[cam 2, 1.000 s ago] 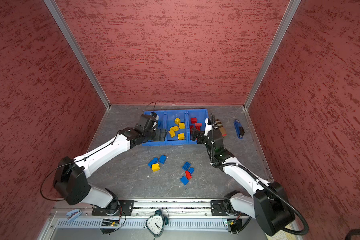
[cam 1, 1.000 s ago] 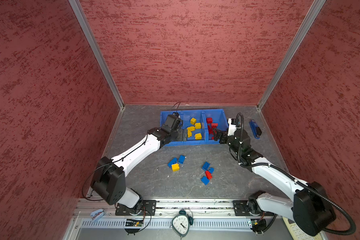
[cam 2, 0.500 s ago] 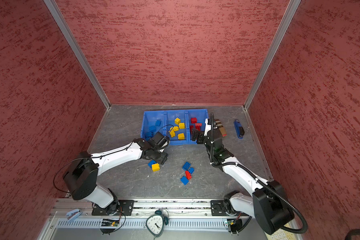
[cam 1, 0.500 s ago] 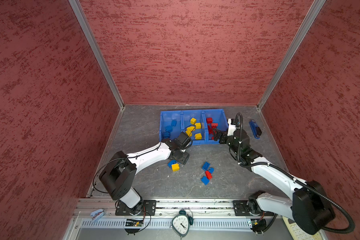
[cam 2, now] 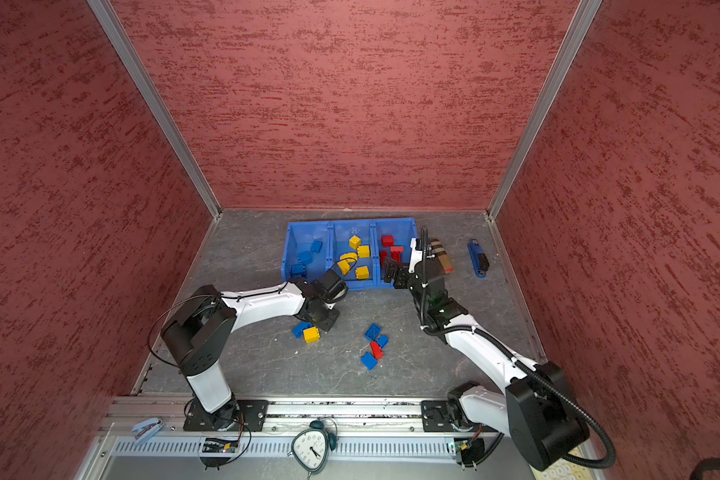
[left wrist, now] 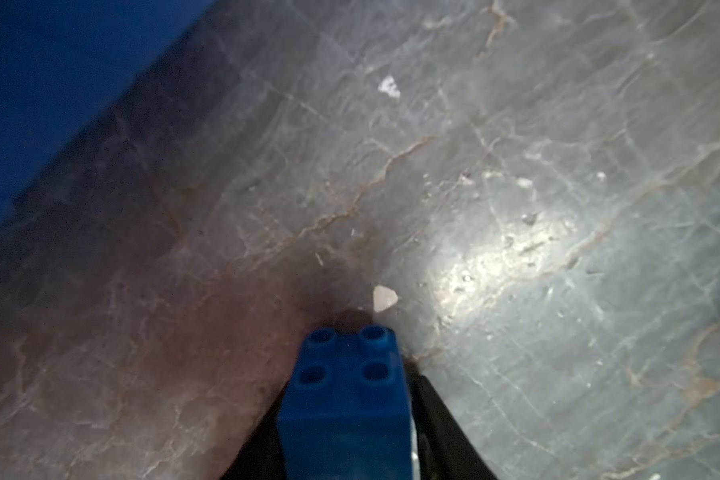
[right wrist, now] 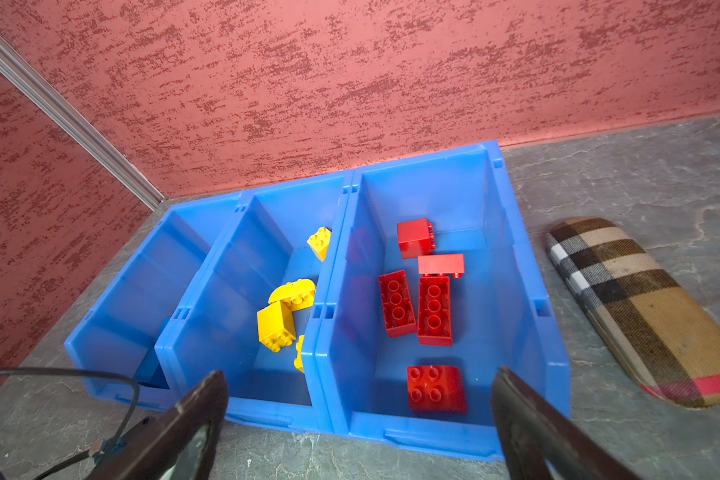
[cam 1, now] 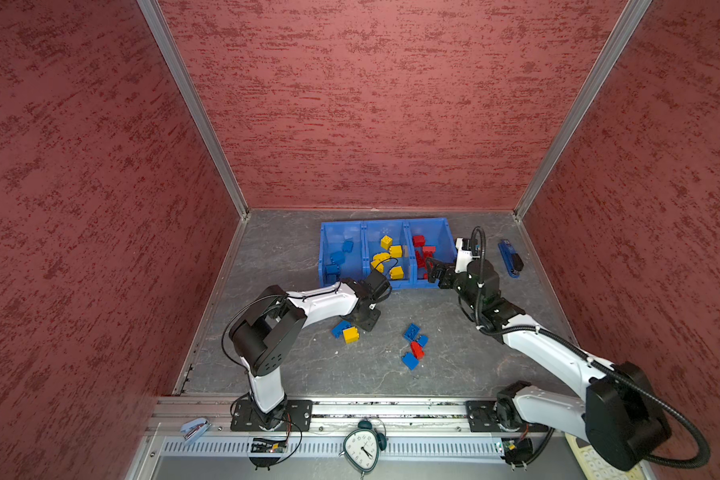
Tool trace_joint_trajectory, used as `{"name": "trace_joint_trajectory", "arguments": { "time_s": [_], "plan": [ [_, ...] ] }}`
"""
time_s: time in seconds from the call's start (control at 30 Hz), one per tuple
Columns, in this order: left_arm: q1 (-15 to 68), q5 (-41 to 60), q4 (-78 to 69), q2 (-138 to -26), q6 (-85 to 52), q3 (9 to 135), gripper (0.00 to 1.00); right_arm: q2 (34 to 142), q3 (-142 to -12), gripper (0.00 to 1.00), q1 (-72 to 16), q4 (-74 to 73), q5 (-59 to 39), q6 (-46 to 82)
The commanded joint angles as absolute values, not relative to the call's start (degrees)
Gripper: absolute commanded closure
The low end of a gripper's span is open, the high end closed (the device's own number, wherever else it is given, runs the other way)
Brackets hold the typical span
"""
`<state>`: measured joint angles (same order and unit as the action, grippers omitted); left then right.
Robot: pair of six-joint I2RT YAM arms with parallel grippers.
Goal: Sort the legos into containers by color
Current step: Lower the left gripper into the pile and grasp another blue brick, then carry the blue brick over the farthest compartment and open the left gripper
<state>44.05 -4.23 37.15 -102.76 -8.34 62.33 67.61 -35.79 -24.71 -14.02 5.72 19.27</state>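
Note:
The containers (cam 1: 385,221) are three joined blue bins at the back. They hold blue, yellow and red legos, left to right. Loose legos lie on the table in both top views: a blue one (cam 1: 340,328) and a yellow one (cam 1: 350,334) together, and a cluster of blue ones (cam 1: 411,331) with one red (cam 1: 417,350). My left gripper (cam 1: 366,322) is down at the table beside the blue and yellow pair. In the left wrist view it is shut on a blue lego (left wrist: 346,395). My right gripper (right wrist: 358,415) hangs open, with nothing in it, at the front of the red bin (right wrist: 412,432).
A tan plaid case (right wrist: 641,311) lies right of the bins, and a blue-and-black stapler (cam 1: 511,257) lies further right. Red walls enclose the table on three sides. A clock (cam 1: 364,446) sits on the front rail.
My left arm swung from over the left bin down to the table by the blue and yellow pair, and its jaws closed on a blue lego. The right arm stayed put.

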Motion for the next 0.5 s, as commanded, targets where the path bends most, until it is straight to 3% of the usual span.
{"name": "trace_joint_trajectory", "arguments": {
  "time_s": [0.0, 0.23, 0.47],
  "plan": [
    [44.30, -6.30, 35.80, -103.71, -9.26, 62.45, 0.68, 66.61, -34.97, 0.01, -25.05, -14.33, 6.99, 19.16],
    [43.83, -12.32, 33.65, -92.10, -10.79, 59.18, 0.83, 66.30, -34.31, 0.01, -25.04, -16.79, 6.78, 20.21],
    [38.53, -15.84, 27.84, -80.23, -10.55, 60.01, 0.84, 65.56, -34.19, 0.01, -25.05, -19.24, 7.33, 20.27]
  ]
}}
